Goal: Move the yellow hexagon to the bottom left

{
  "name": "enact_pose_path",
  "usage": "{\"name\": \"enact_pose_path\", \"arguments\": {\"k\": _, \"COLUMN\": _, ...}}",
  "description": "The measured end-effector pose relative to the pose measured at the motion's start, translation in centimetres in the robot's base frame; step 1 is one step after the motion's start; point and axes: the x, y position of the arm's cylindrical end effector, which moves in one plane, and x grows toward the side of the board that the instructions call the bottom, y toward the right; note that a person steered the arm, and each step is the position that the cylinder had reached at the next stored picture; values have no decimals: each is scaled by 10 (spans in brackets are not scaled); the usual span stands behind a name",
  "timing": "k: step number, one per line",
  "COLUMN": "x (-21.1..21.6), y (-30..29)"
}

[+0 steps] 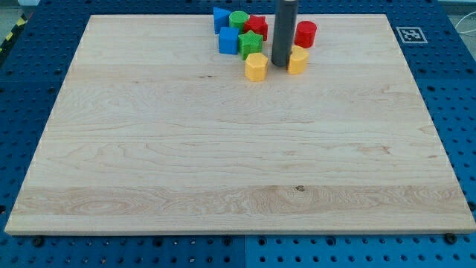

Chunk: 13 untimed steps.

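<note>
The yellow hexagon (256, 66) lies near the top middle of the wooden board (223, 149). My tip (280, 64) stands just to its right, between it and a second yellow block (298, 60), close to both; contact cannot be told. Behind them sits a cluster: a blue block (228, 40), a blue triangular block (221, 17), a green round block (239, 19), a green star-like block (251, 43), a red block (258, 26) and a red cylinder (306, 33).
The board lies on a blue perforated table (30, 89). A black-and-white marker tag (410, 34) sits off the board's top right corner.
</note>
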Motion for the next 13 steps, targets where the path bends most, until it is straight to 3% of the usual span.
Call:
{"name": "enact_pose_path", "arguments": {"k": 2, "x": 3, "y": 43}}
{"name": "enact_pose_path", "arguments": {"k": 4, "x": 30, "y": -31}}
{"name": "enact_pose_path", "arguments": {"k": 6, "x": -1, "y": -66}}
{"name": "enact_pose_path", "arguments": {"k": 10, "x": -21, "y": -204}}
{"name": "enact_pose_path", "arguments": {"k": 11, "x": -14, "y": -219}}
{"name": "enact_pose_path", "arguments": {"k": 13, "x": 4, "y": -187}}
